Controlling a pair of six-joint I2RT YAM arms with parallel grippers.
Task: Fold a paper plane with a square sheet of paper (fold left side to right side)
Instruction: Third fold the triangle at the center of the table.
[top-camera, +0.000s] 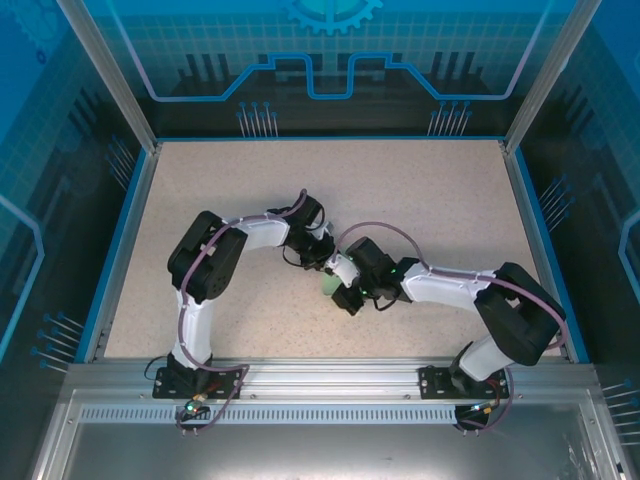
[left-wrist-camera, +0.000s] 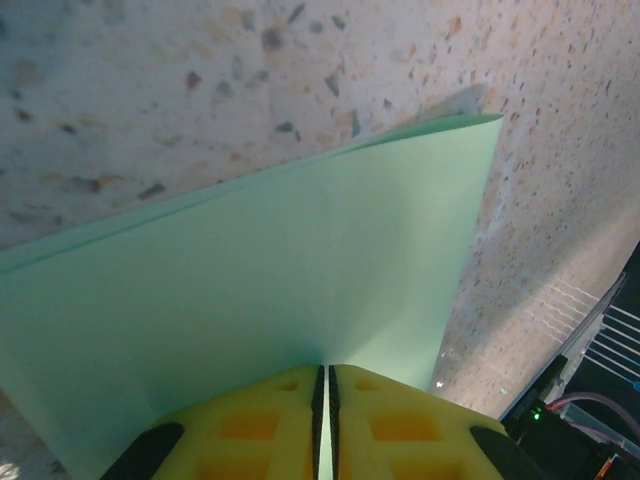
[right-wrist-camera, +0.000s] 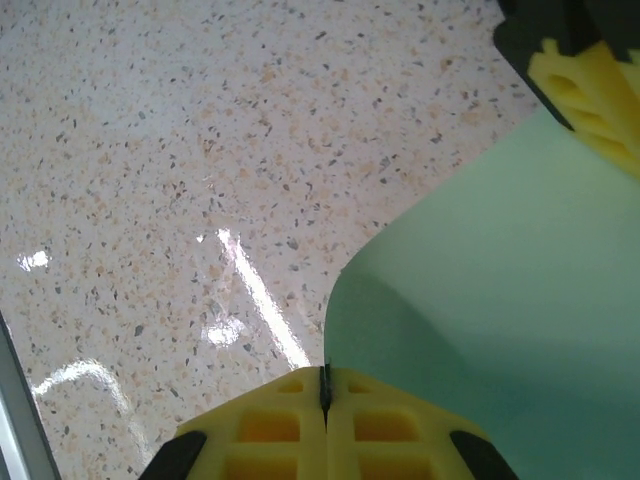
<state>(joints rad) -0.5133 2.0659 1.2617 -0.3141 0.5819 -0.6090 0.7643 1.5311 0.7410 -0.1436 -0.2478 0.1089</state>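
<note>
Left gripper (left-wrist-camera: 326, 375) closing and right gripper (right-wrist-camera: 325, 372) clamped on green paper sheet (left-wrist-camera: 300, 270), holding it curved over table (right-wrist-camera: 150, 150), likely for left-to-right fold.

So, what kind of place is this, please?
Probably a robot lab or demonstration cell: a speckled table walled by blue printed panels on metal posts, with a left arm and right arm bolted to an aluminium rail.

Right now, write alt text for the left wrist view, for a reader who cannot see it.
The yellow-fingered left gripper is closing on the near edge of a thin pale mint-green sheet of paper, which fans away from the camera. Behind it lies a speckled beige tabletop.
</note>
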